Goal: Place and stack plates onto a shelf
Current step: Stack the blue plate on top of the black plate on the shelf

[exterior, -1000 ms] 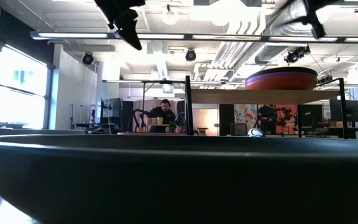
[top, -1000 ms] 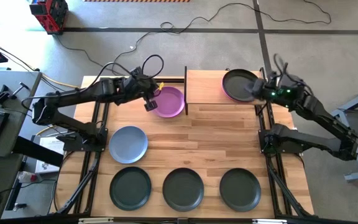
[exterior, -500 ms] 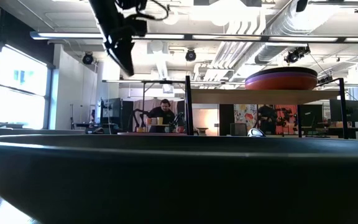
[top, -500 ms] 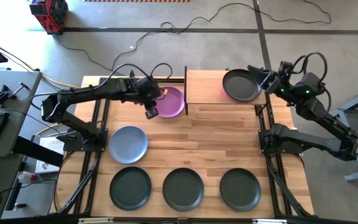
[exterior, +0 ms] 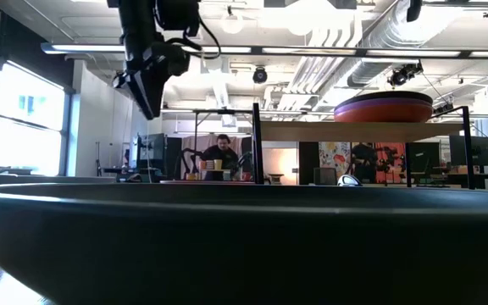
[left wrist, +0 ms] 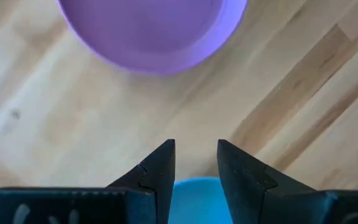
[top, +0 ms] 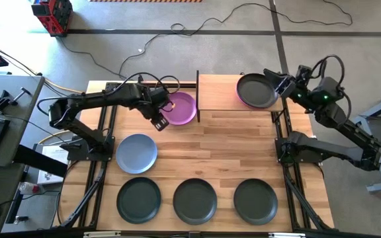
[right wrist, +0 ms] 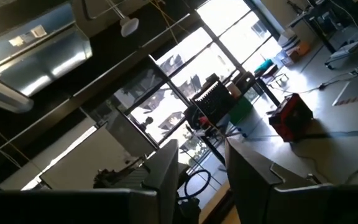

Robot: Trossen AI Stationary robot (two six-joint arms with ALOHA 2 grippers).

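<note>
Left gripper [top: 157, 123] hangs above the table just beside the purple plate [top: 180, 108], fingers nearly closed w/ only a narrow gap, holding nothing. The plate lies flat, touching the shelf [top: 220, 92] on its left side. It looks stiff, light and prob. slippery, so take it at the rim. Right gripper [top: 274, 78] waits by the stack on the shelf, fingers a little apart, empty

1. Counter [top: 204, 149] was light wood planks, smooth, with a visible grain.
2. Shelf [top: 217, 92] had a pale wood board and thin black metal rods.
3. Purple plate [left wrist: 151, 31] looked smooth and matt.
4. Dark plates [top: 194, 199] showed a slight sheen.
5. Left gripper [left wrist: 195, 163] jaws were matt black.
</note>
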